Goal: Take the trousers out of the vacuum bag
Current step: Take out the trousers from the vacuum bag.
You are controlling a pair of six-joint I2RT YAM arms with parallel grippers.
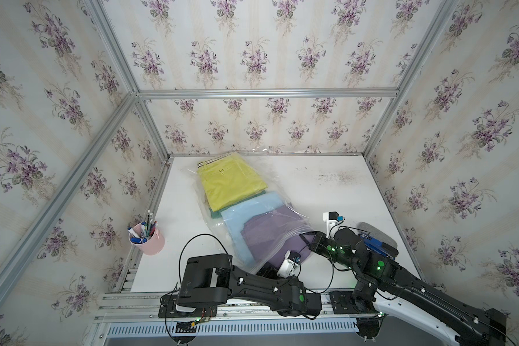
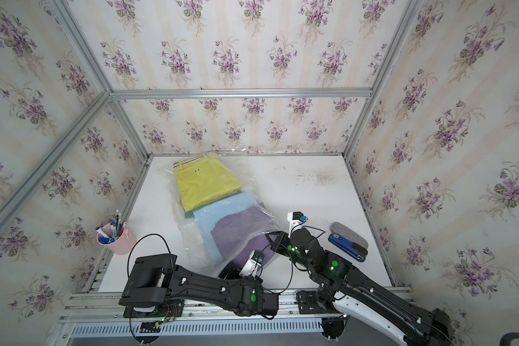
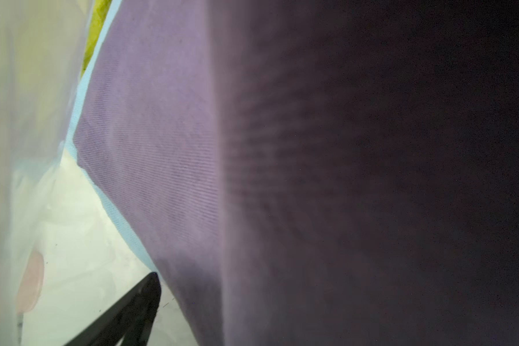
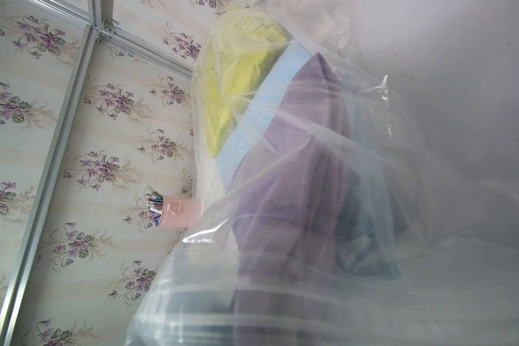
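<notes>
– Around the bench, what closes it in?
– Three walls [image 1: 252, 54] papered with purple flower sprigs on pale stripes, held in an aluminium frame [image 1: 267, 93]. Below them lies a white tabletop [image 1: 327, 197], with a grey smudge [image 1: 339, 177] toward its far right.
– And where is the vacuum bag?
– The vacuum bag [image 1: 274, 170] lies slantwise on the table's left half, running from the far edge toward the arms. Inside it the pairs overlap like roof tiles. The yellow-green trousers [image 1: 231, 185], with a striped waistband, are farthest off. Next come the light blue trousers [image 1: 246, 214], then the purple trousers [image 1: 267, 233] nearest the mouth. A teal edge [image 1: 215, 213] peeps from under the yellow-green pair. The purple pair's near end shows beyond the white zip strip [image 1: 294, 239].
– The grippers?
– The right gripper [image 1: 306, 236] is clamped tight on the bag's mouth at the zip strip. Its wrist view shows the film pulled taut before the lens. The left gripper [image 1: 265, 270] sits at the purple pair's near end with jaws wide. In its wrist view one black finger [image 3: 141, 296] shows beside the cloth, and the other is hidden behind it.
– Anything smaller?
– A pink cup [image 1: 152, 242] of pens [image 1: 146, 229] stands at the left edge. On the right, a grey eraser [image 2: 349, 231] lies touching a blue stapler [image 2: 345, 243].
</notes>
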